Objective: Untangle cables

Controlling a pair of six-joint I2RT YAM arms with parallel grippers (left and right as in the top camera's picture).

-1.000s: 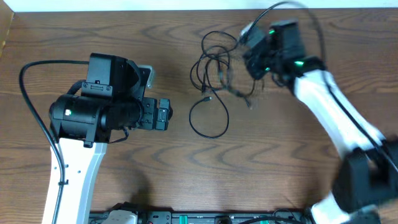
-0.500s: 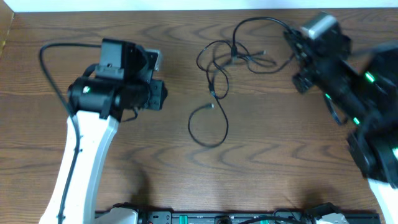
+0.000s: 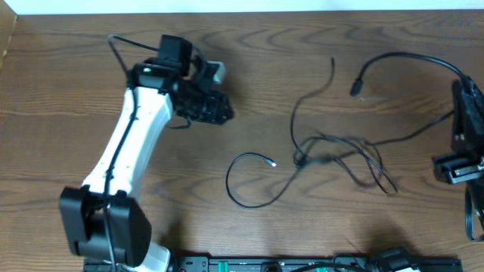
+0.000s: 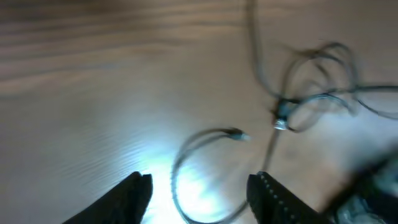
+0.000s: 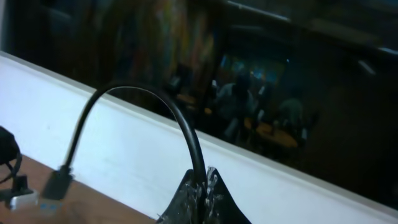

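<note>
The cables lie spread over the middle and right of the table, thin and black. A knot point(image 3: 302, 159) sits in the middle, with an open loop point(image 3: 249, 181) to its left. One black cable point(image 3: 404, 56) arcs from a plug end point(image 3: 355, 89) to my right gripper point(image 3: 461, 85) at the table's right edge. In the right wrist view my right gripper point(image 5: 202, 179) is shut on this cable point(image 5: 186, 130), lifted. My left gripper point(image 3: 221, 112) hovers left of the cables, open and empty. In the left wrist view my left gripper point(image 4: 202, 190) is above the loop point(image 4: 199, 143), with the knot point(image 4: 283, 117) further off.
The wooden table point(image 3: 113, 227) runs to a white wall point(image 5: 124, 155) at the back. A loose cable end point(image 3: 333, 64) points toward the back edge. The left arm's white link point(image 3: 125, 159) crosses the left half of the table.
My right gripper has pulled to the right edge with the cable, dragging the tangle right and stretching it out. My left arm has swung back and to the right.
</note>
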